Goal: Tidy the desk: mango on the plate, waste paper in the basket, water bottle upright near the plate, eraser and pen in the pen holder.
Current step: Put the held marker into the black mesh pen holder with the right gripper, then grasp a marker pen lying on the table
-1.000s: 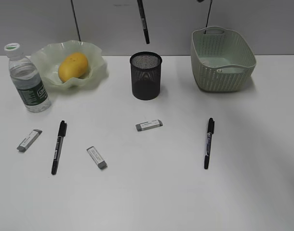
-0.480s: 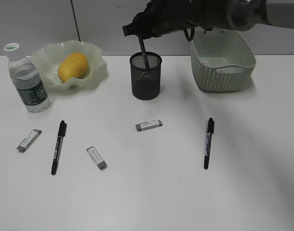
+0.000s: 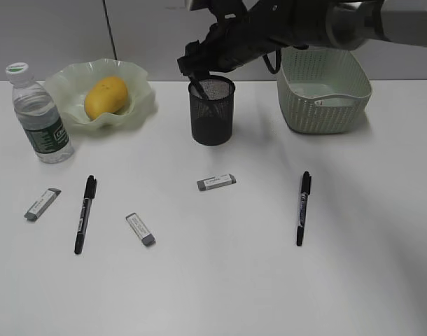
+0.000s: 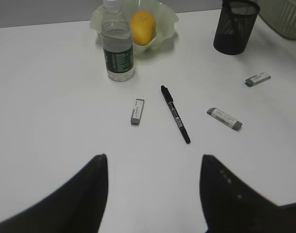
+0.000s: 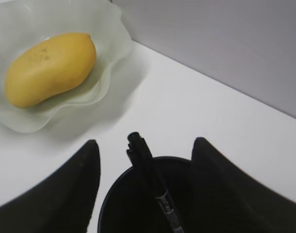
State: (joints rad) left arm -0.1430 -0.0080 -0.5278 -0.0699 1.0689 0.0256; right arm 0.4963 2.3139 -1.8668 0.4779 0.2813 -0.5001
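A: Status, pls. Which step?

B: Pen-to-cup step. Right pincer (image 5: 143,160) sits directly above the black mesh cup (image 3: 212,112), jaws spread wide. A pen (image 5: 150,182) stands inside the cup, leaning on the rim, touching neither jaw. Judged as released.

A: Left side?

B: Left pincer (image 4: 153,187) hangs over the near tabletop (image 3: 220,280), jaws wide, nothing between them.

A: Other items, ref. the cup?

B: Mango (image 3: 106,96) lies in the wavy dish (image 3: 140,105), left of cup. Bottle (image 3: 38,115) upright, further left, just beside the dish. Basket (image 3: 325,98) right of cup; no paper wad made out in it or on the tabletop from these views. Loose in front of cup: three erasers, one just in front (image 3: 216,182), one front-left (image 3: 141,229), one far left (image 3: 43,204); two pens, one front-left (image 3: 85,213), one front-right (image 3: 302,207).

A: Next move needs?

B: IMO: lift right arm straight up clear of the rim so the cup isn't knocked. Then take the front-right pen, gripped mid-barrel, across its width.
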